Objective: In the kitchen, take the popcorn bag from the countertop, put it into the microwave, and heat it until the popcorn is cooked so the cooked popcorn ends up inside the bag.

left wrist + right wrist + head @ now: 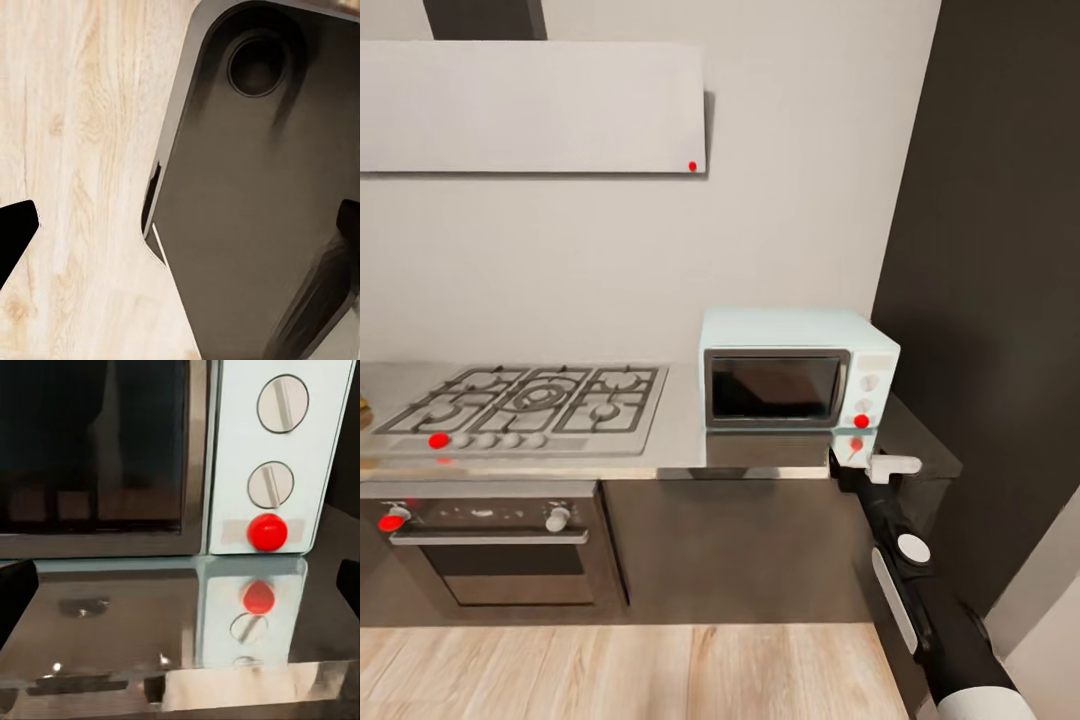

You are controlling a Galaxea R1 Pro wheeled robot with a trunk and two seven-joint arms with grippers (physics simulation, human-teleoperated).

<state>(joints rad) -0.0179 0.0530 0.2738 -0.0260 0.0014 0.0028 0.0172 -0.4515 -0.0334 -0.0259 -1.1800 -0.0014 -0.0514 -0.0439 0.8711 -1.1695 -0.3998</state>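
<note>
My right gripper (885,466) hovers at the countertop's (760,455) front right edge, fingers apart and empty. Just beyond stands the microwave (797,368), door closed; its red button (268,532) should need only a light push. I can't see the popcorn bag. My left gripper is open and empty.

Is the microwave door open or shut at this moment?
Shut. The microwave door sits flush in its steel frame, dark glass facing forward; the right tool is close to its red button.
</note>
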